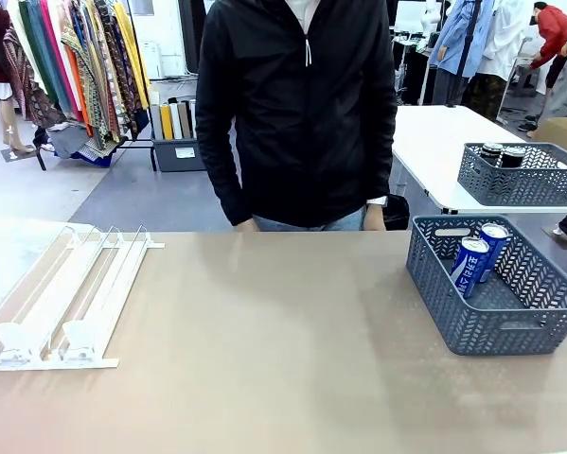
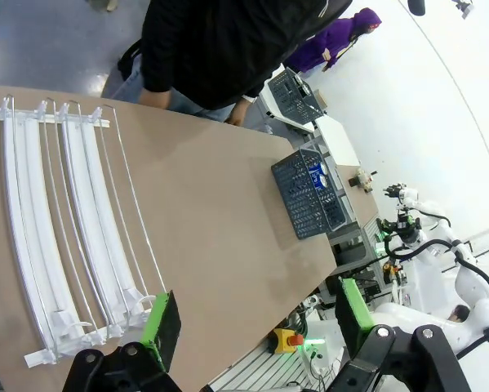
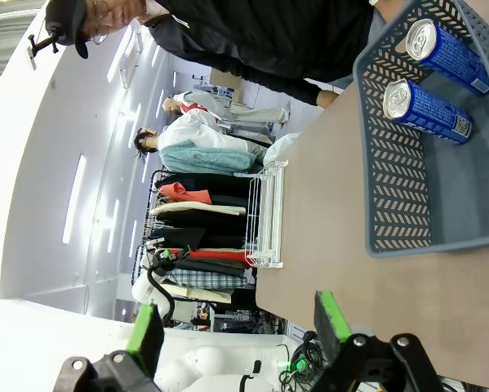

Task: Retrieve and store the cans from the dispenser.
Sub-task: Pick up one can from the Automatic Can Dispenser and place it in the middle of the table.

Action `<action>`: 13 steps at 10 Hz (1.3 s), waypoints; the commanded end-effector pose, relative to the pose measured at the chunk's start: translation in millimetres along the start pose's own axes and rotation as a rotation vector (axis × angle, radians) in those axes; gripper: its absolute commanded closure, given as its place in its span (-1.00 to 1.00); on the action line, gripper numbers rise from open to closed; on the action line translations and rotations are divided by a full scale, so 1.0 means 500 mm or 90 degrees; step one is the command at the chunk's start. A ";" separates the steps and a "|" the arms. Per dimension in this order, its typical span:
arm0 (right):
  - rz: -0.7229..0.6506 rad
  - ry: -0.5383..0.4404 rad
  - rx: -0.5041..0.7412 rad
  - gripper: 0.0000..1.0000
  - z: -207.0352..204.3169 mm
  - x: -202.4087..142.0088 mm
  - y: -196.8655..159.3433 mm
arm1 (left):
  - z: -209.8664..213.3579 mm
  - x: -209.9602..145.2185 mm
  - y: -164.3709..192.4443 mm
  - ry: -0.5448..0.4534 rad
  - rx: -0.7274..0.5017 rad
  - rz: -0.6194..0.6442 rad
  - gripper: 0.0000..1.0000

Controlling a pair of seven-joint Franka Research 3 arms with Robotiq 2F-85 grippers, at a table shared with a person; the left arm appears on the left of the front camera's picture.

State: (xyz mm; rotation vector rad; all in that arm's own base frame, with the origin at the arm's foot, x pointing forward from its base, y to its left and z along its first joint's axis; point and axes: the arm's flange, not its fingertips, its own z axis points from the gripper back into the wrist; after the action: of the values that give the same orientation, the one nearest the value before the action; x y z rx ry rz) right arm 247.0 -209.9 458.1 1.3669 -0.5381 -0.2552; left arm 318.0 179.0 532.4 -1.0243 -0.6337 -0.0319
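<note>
1. The dispenser (image 1: pixel 61 303) lies at my left on the table (image 1: pixel 283 359), and its lanes look bare from the front view; I count no cans in them, so I judge the retrieving part is over or paused
2. Two blue cans (image 1: pixel 480 257) lie tilted in the grey basket (image 1: pixel 496 326) at my right, leaning against each other near its far wall; my right wrist view shows their silver tops pointing up
3. My left gripper (image 2: pixel 256 322) hangs above the near edge of the table with its green pads spread wide and nothing between them; the dispenser's front stops sit just beyond my left finger
4. My right gripper (image 3: pixel 236 327) is spread too, empty, held off the table's side with the basket ahead of it
5. A person (image 1: pixel 302 104) stands at the far side, hands at the table's edge, holding nothing that I can see
6. Counted: one dispenser with several rail lanes, two cans stored, one basket on my table; a second basket (image 1: pixel 520 175) on the white table behind holds what look like two dark cans
7. Next move, as I judge it: wait for fresh cans to be loaded into the lanes, then reach with the left gripper to a front stop
</note>
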 end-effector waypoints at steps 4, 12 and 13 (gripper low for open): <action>0.013 -0.001 0.008 -1.00 0.001 0.001 0.002 | 0.002 0.001 -0.003 -0.006 -0.009 -0.005 -1.00; 0.013 -0.001 0.008 -1.00 0.001 0.001 0.002 | 0.002 0.001 -0.003 -0.006 -0.009 -0.005 -1.00; 0.013 -0.001 0.008 -1.00 0.001 0.001 0.002 | 0.002 0.001 -0.003 -0.006 -0.009 -0.005 -1.00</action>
State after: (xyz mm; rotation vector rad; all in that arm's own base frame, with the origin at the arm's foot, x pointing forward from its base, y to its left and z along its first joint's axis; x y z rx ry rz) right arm 247.0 -209.9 458.1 1.3669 -0.5381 -0.2552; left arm 318.0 179.0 532.4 -1.0245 -0.6336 -0.0319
